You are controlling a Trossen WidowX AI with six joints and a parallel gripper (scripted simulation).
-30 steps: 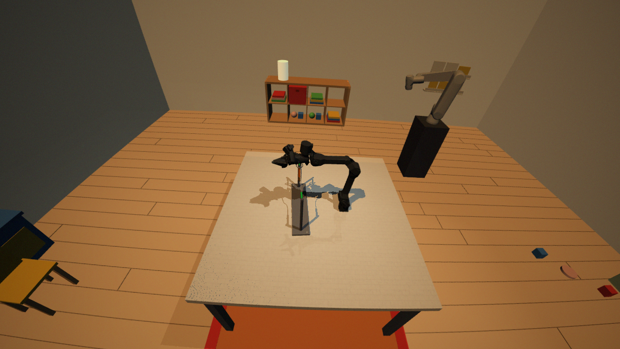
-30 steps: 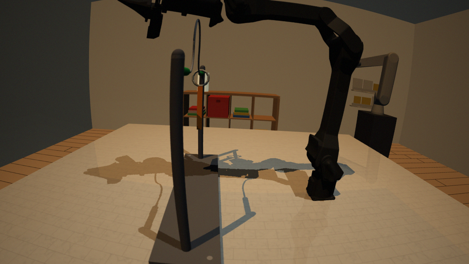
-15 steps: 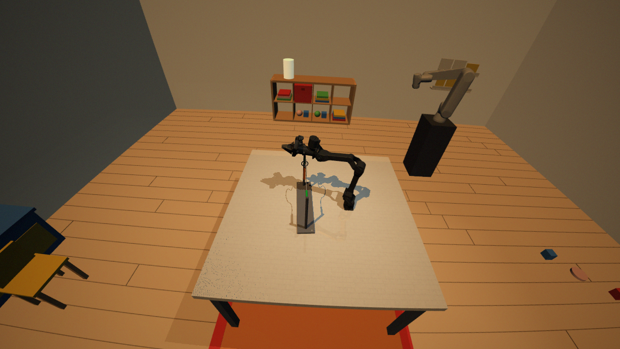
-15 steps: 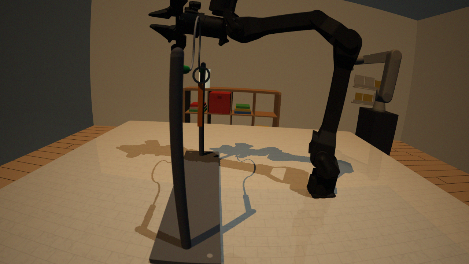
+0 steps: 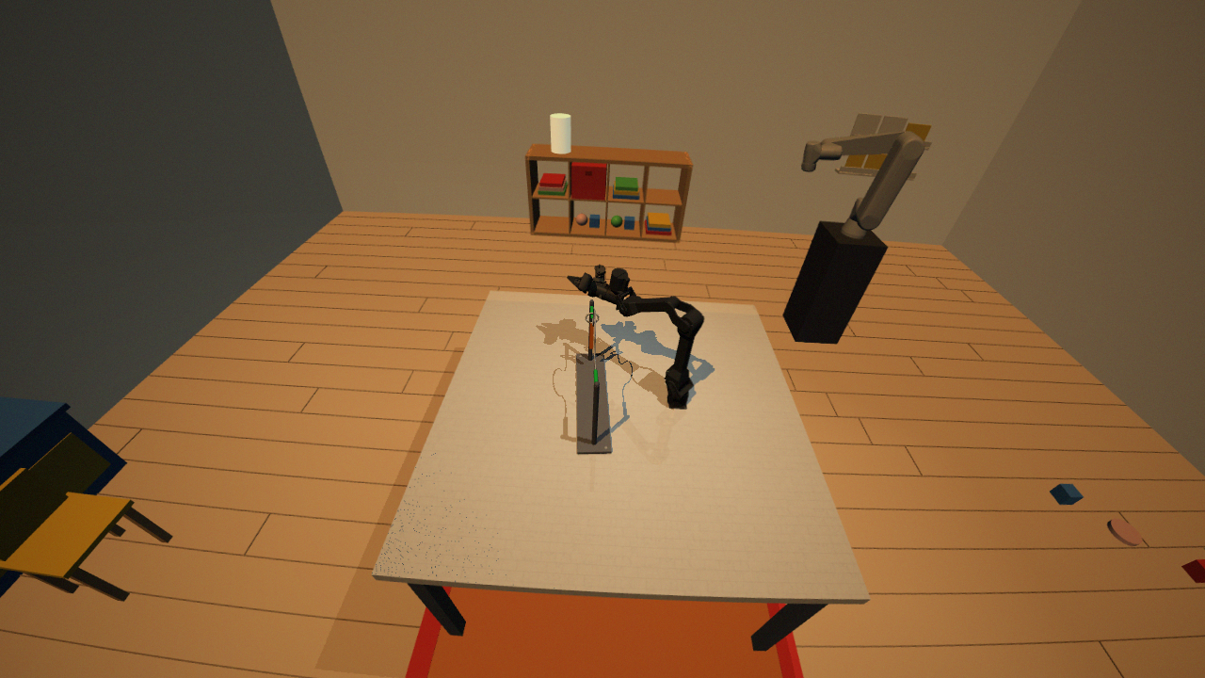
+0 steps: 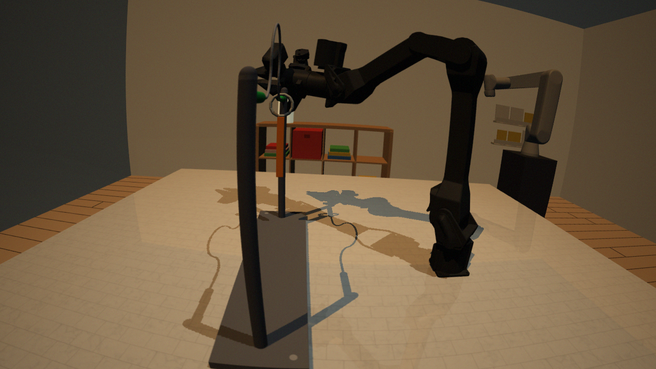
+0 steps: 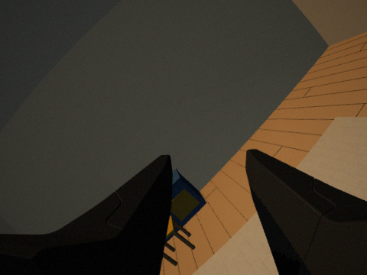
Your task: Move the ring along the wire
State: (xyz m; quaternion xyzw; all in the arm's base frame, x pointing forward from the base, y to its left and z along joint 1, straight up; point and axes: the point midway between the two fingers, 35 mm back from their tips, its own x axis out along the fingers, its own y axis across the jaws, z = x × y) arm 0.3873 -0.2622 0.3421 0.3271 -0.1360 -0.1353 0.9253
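Plank floor (image 5: 926, 395) (image 6: 582, 213) (image 7: 298, 118), grey-brown walls; orange rug (image 5: 606, 640) under the surface (image 5: 690, 514) (image 6: 137, 247) (image 7: 336, 156). Background: wooden bookcase (image 5: 623, 154) (image 6: 321, 124) with a pale lamp (image 5: 560, 133) on top; a grey arm (image 5: 891, 181) (image 6: 549, 105) on a black pedestal (image 5: 834, 286) (image 6: 525, 181). Yellow stool (image 5: 75, 523) (image 7: 169, 227) beside a blue piece of furniture (image 5: 29, 412) (image 7: 196, 195), top and wrist views.

Setup: grey baseboard (image 5: 583, 404) (image 6: 282, 284) flat on the surface, near post (image 5: 595, 421) (image 6: 249, 206) and far post (image 6: 281, 197) standing on it. Thin grey wire (image 6: 278, 24) rises in a tall loop, exterior view; green section at each post.

Specimen: ring (image 5: 586, 317) (image 6: 271, 109) at the far post's green part, orange handle (image 5: 591, 339) (image 6: 280, 146) pointing straight down alongside that post. Contact between handle and post: cannot tell.

Black arm (image 5: 683, 349) (image 6: 459, 109): base on the surface, to one side of the baseboard; forearm reaches across above the handle. Pincer (image 5: 572, 280) (image 6: 260, 78) (image 7: 208, 161) partly open, fingers apart, nothing gripped. Clearance from wire: not resolvable from these angles.
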